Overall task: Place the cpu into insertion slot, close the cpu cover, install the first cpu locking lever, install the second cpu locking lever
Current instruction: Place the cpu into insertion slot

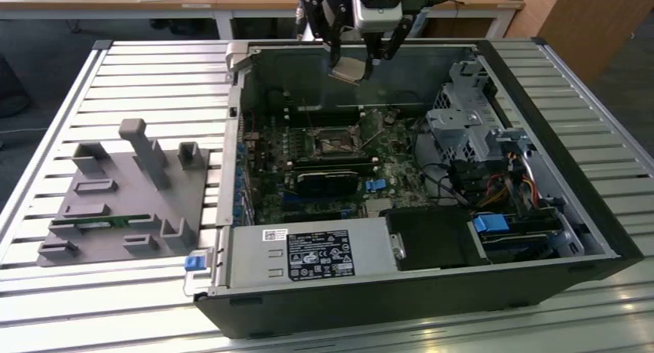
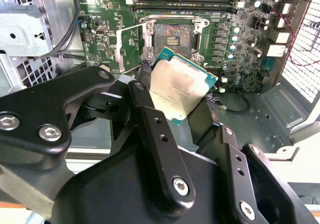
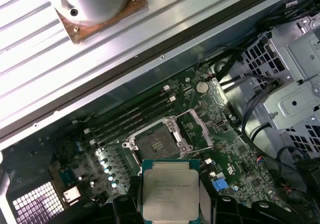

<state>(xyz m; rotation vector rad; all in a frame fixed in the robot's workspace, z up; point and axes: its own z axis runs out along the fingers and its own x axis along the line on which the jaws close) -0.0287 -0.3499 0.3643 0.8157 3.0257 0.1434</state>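
Nearest in the exterior view, a power supply [image 1: 306,255] is seen inside the open case [image 1: 598,230]. A grey fixture [image 1: 122,192] is set beside the case on the exterior view's left, on the slatted table [image 1: 133,70]. Further in, the insertion slot [image 1: 335,145] lies uncovered on the green board [image 1: 394,150], with memory sticks [image 3: 130,116] just beside it. Farthest, the cpu [image 1: 348,70] is clamped edgewise in the gripper [image 1: 358,60] and held tilted above the case, well apart from the slot.
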